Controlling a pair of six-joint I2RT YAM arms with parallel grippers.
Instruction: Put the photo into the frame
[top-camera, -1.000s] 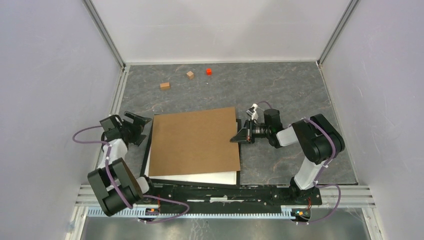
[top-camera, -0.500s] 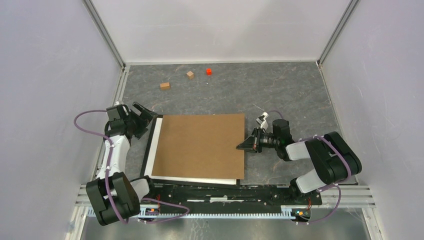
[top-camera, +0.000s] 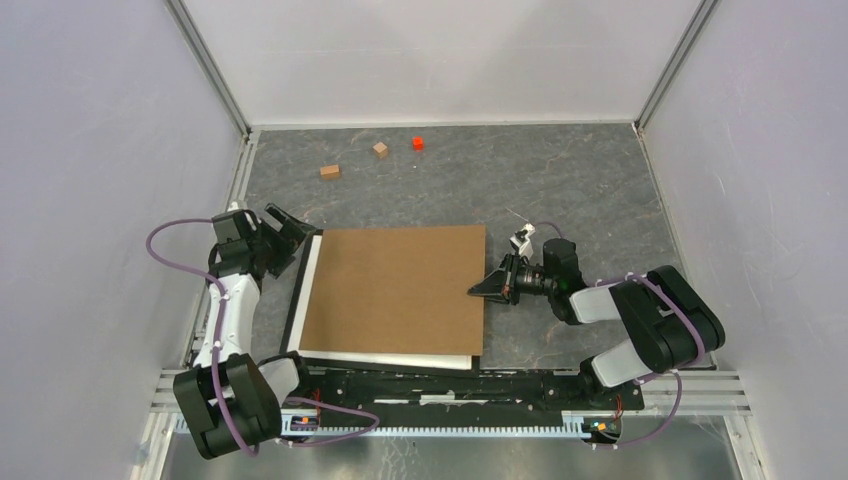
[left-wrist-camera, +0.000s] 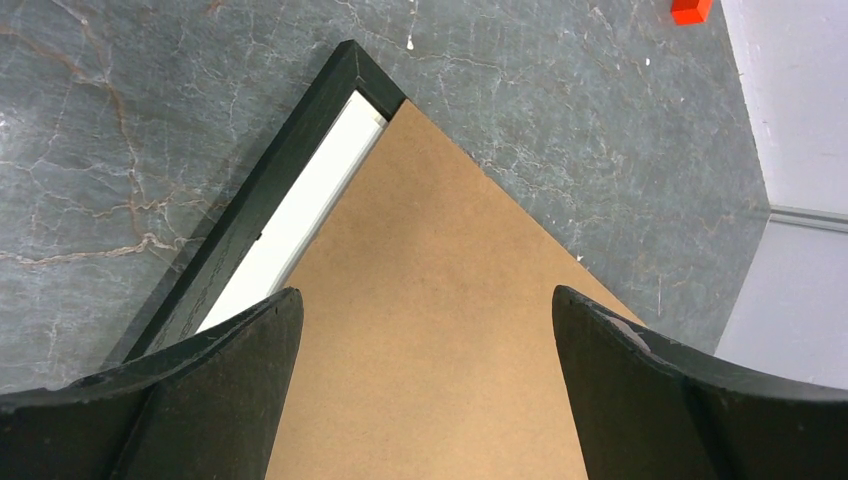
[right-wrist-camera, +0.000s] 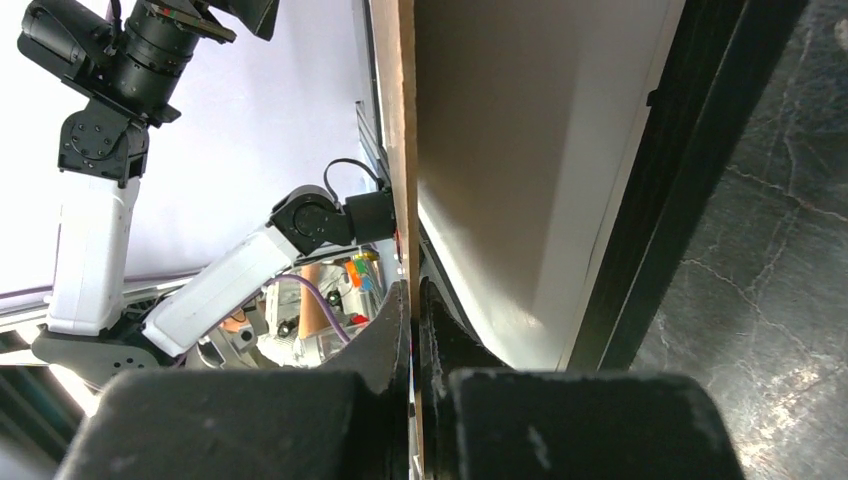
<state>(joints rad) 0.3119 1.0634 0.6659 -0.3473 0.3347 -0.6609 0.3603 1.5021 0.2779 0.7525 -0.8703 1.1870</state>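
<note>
The photo (top-camera: 400, 290) shows as a large brown board, back side up, lying over the black frame (top-camera: 296, 305). The frame's white mat (top-camera: 311, 272) shows along the left and near edges. My right gripper (top-camera: 482, 290) is shut on the board's right edge; in the right wrist view (right-wrist-camera: 413, 300) the thin board (right-wrist-camera: 405, 120) stands between the closed fingers, lifted off the mat (right-wrist-camera: 540, 150) and frame (right-wrist-camera: 680, 180). My left gripper (top-camera: 290, 232) is open and empty above the far left corner. In the left wrist view the gripper (left-wrist-camera: 425, 305) hovers over the board (left-wrist-camera: 440, 260), frame corner (left-wrist-camera: 300, 150) and mat (left-wrist-camera: 310, 215).
Two small wooden blocks (top-camera: 330, 171) (top-camera: 380, 149) and a red cube (top-camera: 417, 142) lie near the back wall; the red cube also shows in the left wrist view (left-wrist-camera: 690, 10). Walls close in the left, right and back. A black rail (top-camera: 450, 385) runs along the near edge.
The board swung from skewed to square over the frame while the right arm moved nearer and rightward. The left gripper moved toward the far left corner. Lately the board edged slightly left.
</note>
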